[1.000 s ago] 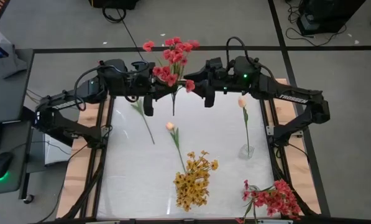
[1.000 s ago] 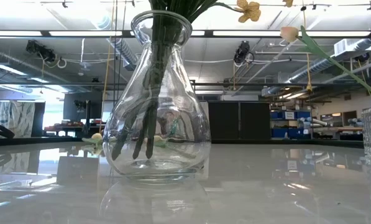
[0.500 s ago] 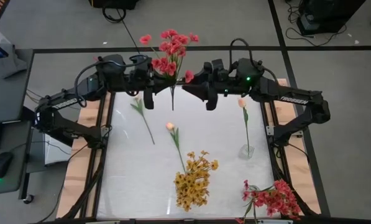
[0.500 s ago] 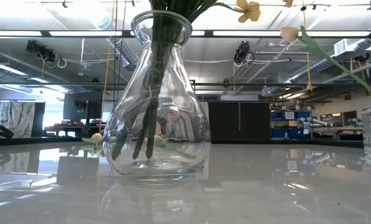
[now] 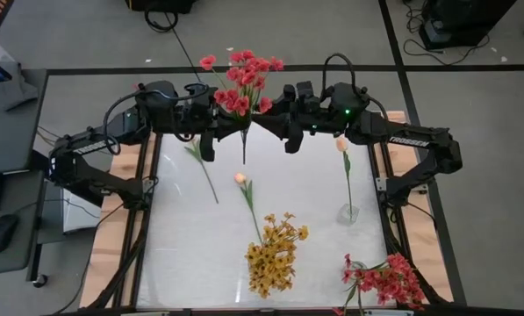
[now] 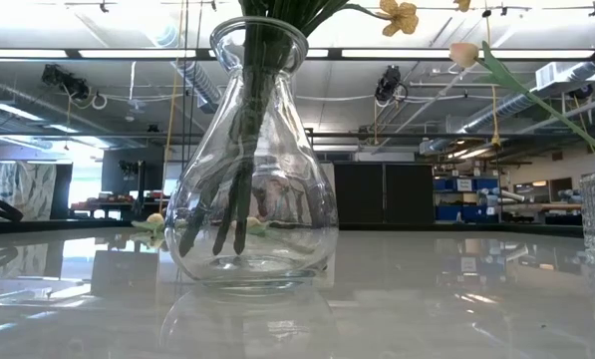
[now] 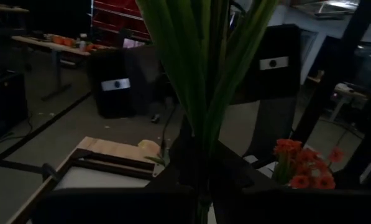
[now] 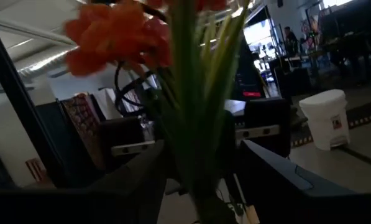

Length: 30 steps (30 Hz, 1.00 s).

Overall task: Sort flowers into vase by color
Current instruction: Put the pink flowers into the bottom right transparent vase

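Observation:
A bushy red-pink flower bunch (image 5: 244, 79) stands upright in the air over the table's far edge, between my two grippers. Its green stem (image 5: 244, 145) hangs free below them. My left gripper (image 5: 229, 112) comes in from the left and is shut on the stem. My right gripper (image 5: 263, 112) comes in from the right, its fingers part open around the leafy stems (image 8: 201, 168). Yellow flowers (image 5: 273, 254) stand in a glass vase (image 6: 252, 160). A peach tulip (image 5: 340, 143) stands in a small vase (image 5: 348, 211). Two more tulip stems (image 5: 248, 197) (image 5: 200, 167) lie on the table. My left gripper pinches the bunch's stem (image 7: 201, 186) between its two fingers, level, from the table's left, below where the leaves fan out. The bunch stands upright above the fingers, clear of the table. My right gripper has the leafy stem bundle (image 8: 201, 180) between its fingers (image 8: 269, 177), roughly level, from the table's right. The bundle fills the gap, and the red heads (image 8: 120, 37) rise above it.
A second red-pink bunch (image 5: 386, 279) stands in a vase at the near right corner. Cables and both arms' links crowd the far edge. Bare white table lies at the middle left (image 5: 183, 237).
The bunch's heads have swayed a little toward the far edge and partly back while only my left gripper holds it. My right gripper has tipped slightly upward. Nothing on the table has moved.

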{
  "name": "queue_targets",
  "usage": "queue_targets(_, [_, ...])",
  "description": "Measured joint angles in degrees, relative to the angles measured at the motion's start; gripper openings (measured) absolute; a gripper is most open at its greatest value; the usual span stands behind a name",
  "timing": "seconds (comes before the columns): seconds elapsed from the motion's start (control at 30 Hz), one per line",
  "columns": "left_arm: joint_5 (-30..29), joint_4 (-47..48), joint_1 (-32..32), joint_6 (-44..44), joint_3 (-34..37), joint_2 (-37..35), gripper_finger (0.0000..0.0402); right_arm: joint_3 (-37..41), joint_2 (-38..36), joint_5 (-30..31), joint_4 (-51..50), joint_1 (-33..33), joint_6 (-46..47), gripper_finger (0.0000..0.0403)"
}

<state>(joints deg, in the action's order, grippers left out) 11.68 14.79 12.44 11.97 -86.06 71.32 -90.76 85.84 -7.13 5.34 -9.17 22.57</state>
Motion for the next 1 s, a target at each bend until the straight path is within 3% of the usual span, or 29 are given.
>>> queue_targets(1.0, [0.17,0.29,-1.1,0.7,-0.02,0.32,0.0023,0.02,3.28,3.13,4.49,2.4,0.68,0.0209])
